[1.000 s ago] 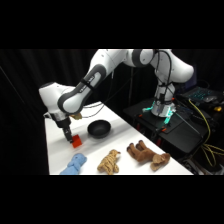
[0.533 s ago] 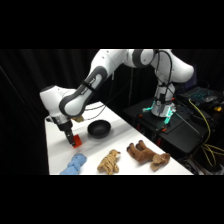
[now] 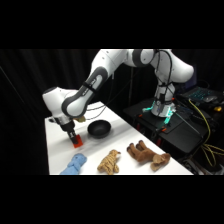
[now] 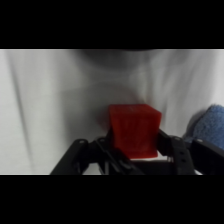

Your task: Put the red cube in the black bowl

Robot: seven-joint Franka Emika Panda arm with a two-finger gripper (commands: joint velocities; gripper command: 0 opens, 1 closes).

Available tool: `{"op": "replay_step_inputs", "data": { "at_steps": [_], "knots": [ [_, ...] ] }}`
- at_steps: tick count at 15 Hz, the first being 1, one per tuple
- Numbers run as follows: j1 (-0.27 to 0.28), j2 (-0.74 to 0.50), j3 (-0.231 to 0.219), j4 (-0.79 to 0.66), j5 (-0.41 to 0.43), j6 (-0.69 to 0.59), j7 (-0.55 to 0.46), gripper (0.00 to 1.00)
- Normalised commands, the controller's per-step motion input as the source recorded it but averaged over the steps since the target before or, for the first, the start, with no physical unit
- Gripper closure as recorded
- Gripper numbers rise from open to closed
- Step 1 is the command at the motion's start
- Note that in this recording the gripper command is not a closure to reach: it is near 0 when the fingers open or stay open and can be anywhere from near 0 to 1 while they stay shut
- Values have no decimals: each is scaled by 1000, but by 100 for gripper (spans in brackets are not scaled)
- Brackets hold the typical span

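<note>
Pincer (image 4: 134, 150) pinching red cube (image 4: 133, 129), plain-faced, bright red-orange, low over white bench (image 3: 125, 131). Black bowl (image 3: 99, 129) sits just beside it, glossy and shallow.

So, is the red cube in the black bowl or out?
Out: the red cube sits between the claw fingers, beside the black bowl.
</note>
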Motion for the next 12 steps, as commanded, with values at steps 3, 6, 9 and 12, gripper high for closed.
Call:
{"op": "replay_step_inputs", "data": {
  "at_steps": [3,6,9,12],
  "knots": [
    [106,-689,-72,-711,9,4,178,100],
    [137,-863,-103,-821,-29,22,177,100],
    [125,-791,-132,-767,-87,51,162,100],
    [80,-704,-137,-831,-124,170,122,100]
  ]
}}
